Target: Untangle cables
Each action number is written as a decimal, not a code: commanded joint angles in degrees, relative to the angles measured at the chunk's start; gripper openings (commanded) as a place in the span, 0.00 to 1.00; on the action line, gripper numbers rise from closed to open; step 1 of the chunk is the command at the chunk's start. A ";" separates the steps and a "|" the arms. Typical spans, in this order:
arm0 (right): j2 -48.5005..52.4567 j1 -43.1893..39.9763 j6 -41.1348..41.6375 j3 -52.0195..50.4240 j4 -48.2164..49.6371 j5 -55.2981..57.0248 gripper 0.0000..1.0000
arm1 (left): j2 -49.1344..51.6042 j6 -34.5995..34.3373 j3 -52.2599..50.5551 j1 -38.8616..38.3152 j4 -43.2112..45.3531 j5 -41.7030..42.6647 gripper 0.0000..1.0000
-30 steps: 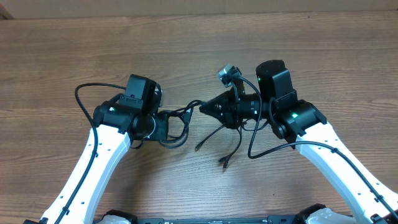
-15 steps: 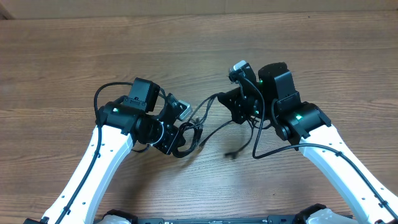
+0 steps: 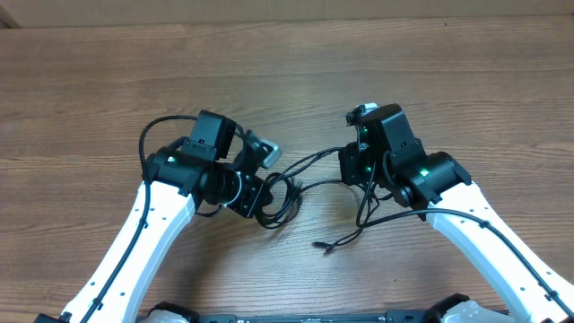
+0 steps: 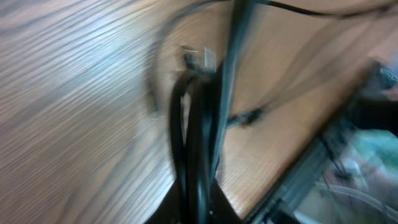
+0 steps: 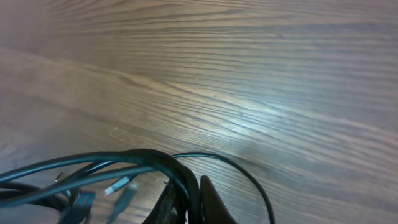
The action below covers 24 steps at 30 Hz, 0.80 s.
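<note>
My left end effector [image 3: 258,193] and right end effector [image 3: 352,166] both clamp tight on the cables [image 3: 309,161], stretched between them over the tabletop [image 3: 287,81] to spread the tangle; one plug [image 3: 320,244] trails loose.

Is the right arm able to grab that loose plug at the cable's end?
Probably not yet: the right gripper is shut on the cables. Nothing covers the plug, though, so an empty gripper would likely reach it.

No writing, label, brand or number is legible in any view
</note>
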 commanded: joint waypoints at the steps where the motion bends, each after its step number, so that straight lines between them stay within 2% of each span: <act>1: -0.04 -2.78 9.03 1.88 -0.07 14.16 0.04 | -0.44 -23.96 -0.20 2.23 -4.15 -26.97 0.11; 3: -0.04 -3.19 10.19 1.88 -0.24 14.16 0.04 | -0.44 -34.42 -0.22 3.28 -6.43 -35.91 0.12; 5: -0.04 -4.02 11.67 1.88 -1.09 14.16 0.04 | -0.44 -40.02 -0.22 4.79 -7.17 -39.78 0.11; 7: -0.04 -5.31 12.72 1.88 -2.56 14.19 0.04 | -0.44 -41.05 -0.22 6.16 -6.80 -39.74 0.05; 11: -0.04 -8.46 12.59 1.88 -3.61 11.28 0.04 | -0.42 -44.65 -0.22 8.94 -5.16 -37.27 0.04; 13: -0.04 -9.44 5.03 1.86 -1.99 1.01 0.04 | -0.39 -45.00 -0.22 9.40 -2.23 -31.56 0.06; 16: -0.04 -9.44 -10.80 1.90 3.30 -22.01 0.04 | -0.37 -44.46 -0.22 9.18 3.10 -23.32 0.23; 18: -0.07 -9.05 -16.74 2.43 8.52 -39.41 0.04 | -0.37 -42.91 -0.22 8.92 6.25 -19.85 0.50; 20: -0.07 -8.57 -18.95 3.58 12.13 -50.07 0.04 | -0.37 -42.16 -0.22 8.87 7.58 -18.47 0.61; 22: -0.24 -7.74 -20.48 5.16 14.36 -56.54 0.04 | -0.39 -42.18 -0.22 8.90 7.82 -18.27 0.69; 24: -0.57 -6.71 -21.88 6.71 14.78 -57.42 0.04 | -0.37 -41.79 -0.22 8.90 7.76 -18.43 0.82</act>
